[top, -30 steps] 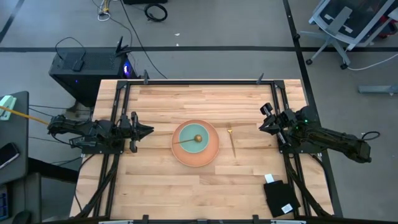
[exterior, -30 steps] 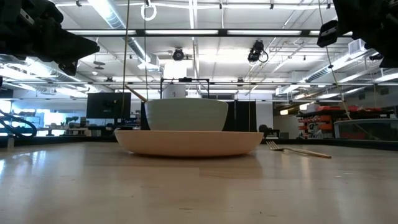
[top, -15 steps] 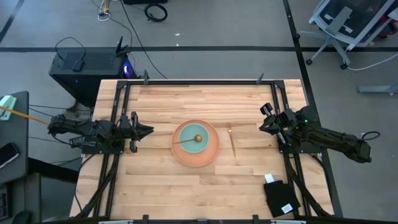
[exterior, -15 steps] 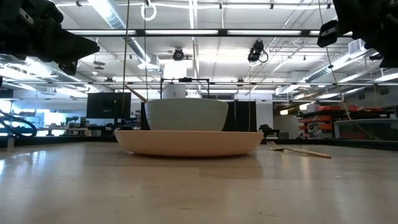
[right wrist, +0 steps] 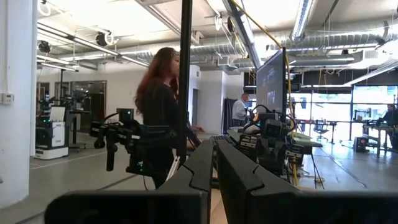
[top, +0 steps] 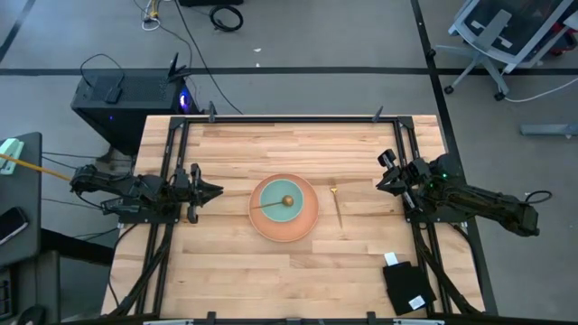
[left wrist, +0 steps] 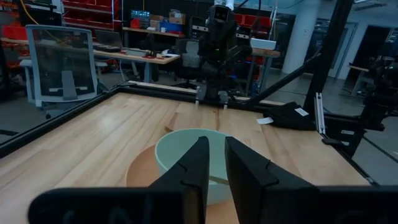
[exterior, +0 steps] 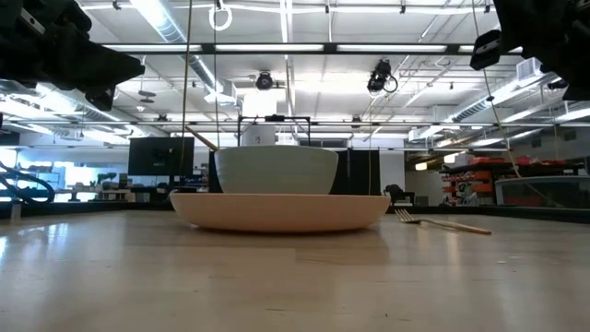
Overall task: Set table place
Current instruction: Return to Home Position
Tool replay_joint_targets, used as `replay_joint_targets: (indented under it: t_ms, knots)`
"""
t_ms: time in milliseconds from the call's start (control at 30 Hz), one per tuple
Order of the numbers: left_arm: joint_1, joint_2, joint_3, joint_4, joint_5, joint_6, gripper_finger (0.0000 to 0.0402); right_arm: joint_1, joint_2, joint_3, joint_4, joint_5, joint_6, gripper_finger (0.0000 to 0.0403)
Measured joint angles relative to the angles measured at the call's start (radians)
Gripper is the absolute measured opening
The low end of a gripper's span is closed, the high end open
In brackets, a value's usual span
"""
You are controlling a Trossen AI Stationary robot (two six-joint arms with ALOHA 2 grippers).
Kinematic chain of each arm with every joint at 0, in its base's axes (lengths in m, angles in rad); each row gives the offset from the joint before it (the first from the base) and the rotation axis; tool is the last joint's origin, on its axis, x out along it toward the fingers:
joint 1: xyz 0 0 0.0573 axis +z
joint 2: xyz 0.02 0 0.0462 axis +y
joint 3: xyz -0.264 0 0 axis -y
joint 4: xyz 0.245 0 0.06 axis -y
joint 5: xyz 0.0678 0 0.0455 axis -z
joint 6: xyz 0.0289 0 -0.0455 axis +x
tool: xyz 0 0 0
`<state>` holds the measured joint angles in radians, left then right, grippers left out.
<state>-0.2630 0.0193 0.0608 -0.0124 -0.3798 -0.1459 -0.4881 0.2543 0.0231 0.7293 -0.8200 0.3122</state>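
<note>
The salmon-orange plate lies at the middle of the wooden table. The pale teal bowl stands on it, with the gold spoon lying in it, head toward the right. The gold fork lies flat on the wood just right of the plate. My left gripper is slightly open and empty, held above the table left of the plate, pointing at it; its wrist view shows the bowl ahead. My right gripper is shut and empty, held high at the table's right side.
A black pouch with a white tag lies at the table's near right corner. Black metal rails edge the table. In the right wrist view a person stands in the room beyond.
</note>
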Motion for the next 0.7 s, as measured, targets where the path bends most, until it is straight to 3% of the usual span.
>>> replay_joint_targets:
  t_ms: [700]
  knots:
    - [0.000, 0.000, 0.000, 0.000, 0.000, 0.000, 0.0058, 0.000, 0.000, 0.000, 0.000, 0.000, 0.000, 0.0028]
